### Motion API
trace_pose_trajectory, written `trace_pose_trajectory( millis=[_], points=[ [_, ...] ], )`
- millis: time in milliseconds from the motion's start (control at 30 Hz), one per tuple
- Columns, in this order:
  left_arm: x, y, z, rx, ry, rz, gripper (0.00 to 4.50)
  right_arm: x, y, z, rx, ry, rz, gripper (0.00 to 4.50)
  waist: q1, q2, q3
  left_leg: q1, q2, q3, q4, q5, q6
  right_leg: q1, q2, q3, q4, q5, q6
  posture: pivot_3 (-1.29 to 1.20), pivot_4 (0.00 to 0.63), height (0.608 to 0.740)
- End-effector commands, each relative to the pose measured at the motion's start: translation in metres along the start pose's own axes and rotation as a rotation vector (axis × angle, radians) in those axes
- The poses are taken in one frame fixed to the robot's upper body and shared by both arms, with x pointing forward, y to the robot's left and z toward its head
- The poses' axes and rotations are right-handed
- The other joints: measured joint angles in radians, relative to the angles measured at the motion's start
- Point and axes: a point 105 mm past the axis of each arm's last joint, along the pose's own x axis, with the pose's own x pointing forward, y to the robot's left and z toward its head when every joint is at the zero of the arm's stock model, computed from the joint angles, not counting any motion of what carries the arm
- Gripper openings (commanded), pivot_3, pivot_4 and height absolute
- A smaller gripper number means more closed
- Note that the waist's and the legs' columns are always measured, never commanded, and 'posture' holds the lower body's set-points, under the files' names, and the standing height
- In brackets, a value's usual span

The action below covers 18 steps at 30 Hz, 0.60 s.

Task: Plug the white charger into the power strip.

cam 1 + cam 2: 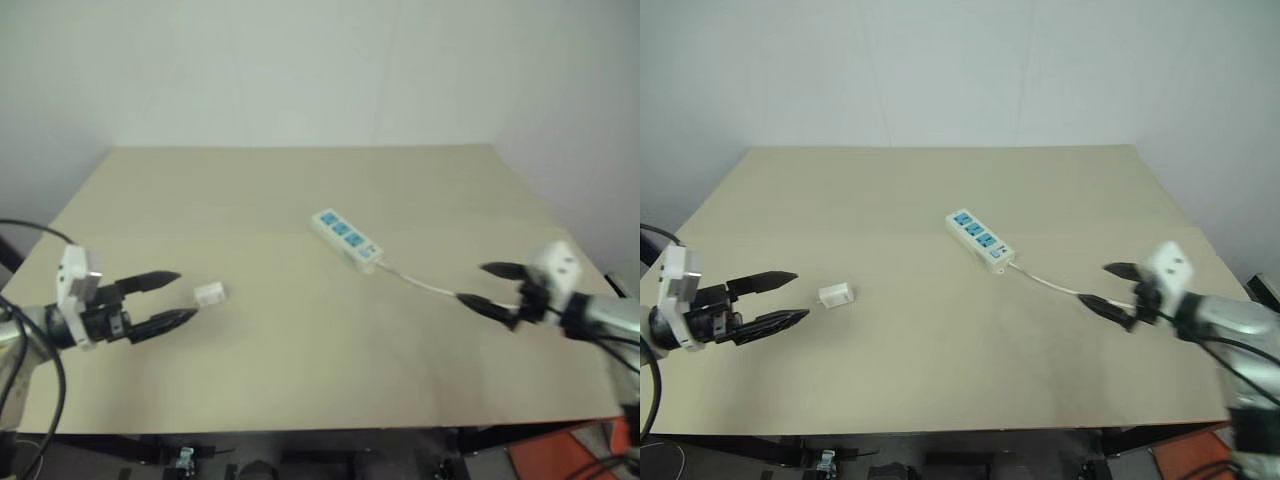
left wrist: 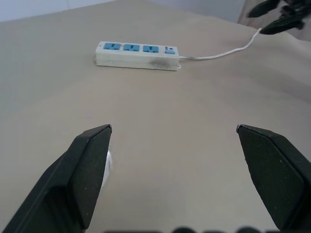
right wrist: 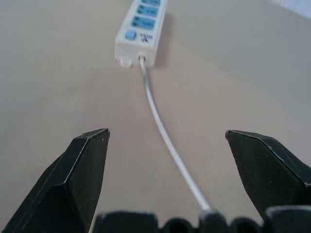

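Item: charger-to-strip task, approach stage, nothing grasped yet.

Left end effector: fingers spread wide and empty, held well above the table and aimed at the white charger, which lies loose on the table just beyond the fingertips, apart from them. Right end effector: also spread and empty, straddling the thin white cord above the table, not clamped on it. Power strip: mid-table, lying diagonally, its three blue sockets facing up and unoccupied, well apart from the charger. Step in hand, as judged: reaching for the strip or its cord with the right end effector. Next move calls for the right end effector to advance to the strip or its cord and close on it, while the left stays put; the right looks placed to steady the strip or cord.
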Motion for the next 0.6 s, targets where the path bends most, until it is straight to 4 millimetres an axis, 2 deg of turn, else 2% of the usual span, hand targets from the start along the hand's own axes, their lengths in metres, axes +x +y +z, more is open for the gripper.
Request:
trace_pose_trajectory(
  millis=[33, 133, 267, 400, 600],
  points=[
    [0.0, 0.001, 0.009, 0.048, -0.006, 0.008, 4.47, 0.036, -0.002, 0.007, -0.029, -0.04, -0.034, 4.5, 0.002, 0.001, 0.001, -0.001, 0.0, 0.0, 0.0, 0.0, 0.0, -0.001, 0.0, 0.0, 0.0, 0.0, 0.0, 0.0, 0.15, 0.74],
    [0.0, 0.002, 0.009, 0.058, 0.002, 0.018, 4.47, 0.072, 0.005, 0.015, -0.011, -0.097, -0.045, 4.5, 0.006, 0.001, 0.001, -0.006, 0.0, 0.0, 0.0, 0.0, 0.0, -0.006, 0.0, 0.0, 0.0, 0.0, -0.001, 0.0, 0.15, 0.74],
    [-0.001, 0.002, 0.008, 0.06, 0.001, 0.03, 4.47, 0.103, 0.013, 0.024, 0.027, -0.156, -0.066, 4.5, 0.013, 0.001, 0.001, -0.01, 0.0, 0.0, 0.0, 0.0, 0.0, -0.009, -0.002, -0.001, 0.0, 0.0, -0.001, 0.0, 0.15, 0.74],
    [-0.001, 0.0, 0.006, 0.06, 0.003, 0.031, 4.47, 0.119, 0.014, 0.021, 0.059, -0.164, -0.093, 4.5, 0.014, 0.001, 0.001, -0.009, -0.001, 0.0, 0.0, 0.0, 0.0, -0.009, -0.002, -0.002, 0.001, 0.0, -0.001, 0.0, 0.15, 0.74],
    [0.0, 0.0, 0.004, 0.062, 0.006, 0.04, 4.47, 0.13, 0.005, 0.014, 0.126, -0.161, -0.165, 4.5, 0.005, 0.001, 0.001, -0.008, 0.0, 0.0, 0.0, 0.0, 0.0, -0.009, -0.002, -0.002, 0.003, 0.0, -0.001, 0.0, 0.15, 0.74]
  ],
)
